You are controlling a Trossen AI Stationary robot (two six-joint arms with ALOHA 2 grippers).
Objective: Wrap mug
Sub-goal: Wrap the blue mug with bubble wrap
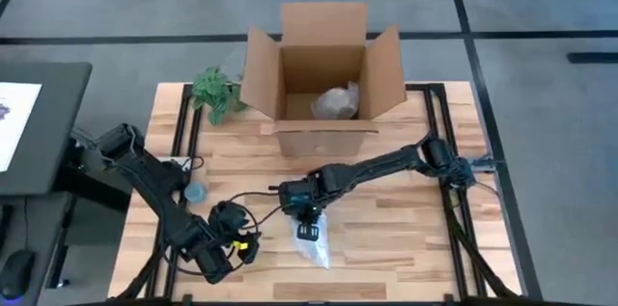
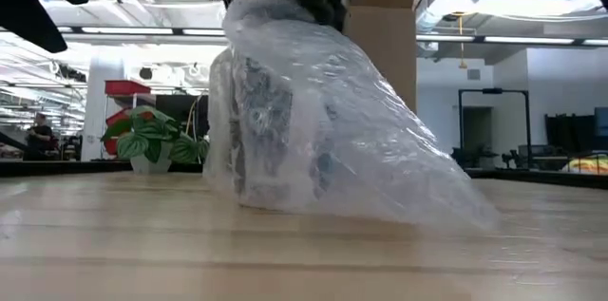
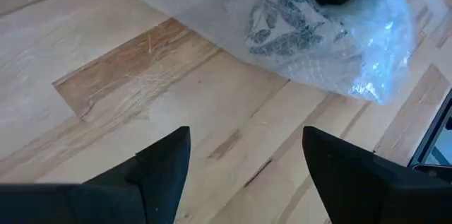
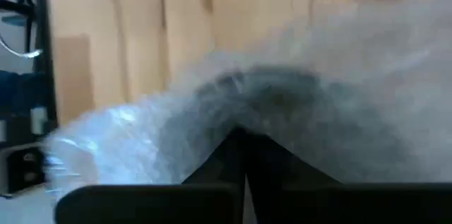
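Bubble wrap (image 2: pixel 323 140) already drapes the patterned mug (image 3: pixel 289 19), which stands near the front edge of the tabletop (image 1: pixel 406 238), about midway along it. Right pincer (image 1: pixel 307 221) is at the bundle from above, fingers closed on the wrap. Left pincer (image 3: pixel 244 174) waits just beside, fingers apart, holding nothing. Judged mid-task: one loose tail remains to fold. Toward the rear edge stand an open cardboard box (image 1: pixel 323 79) and a small plant (image 1: pixel 217 92); beyond lies a bright workshop.
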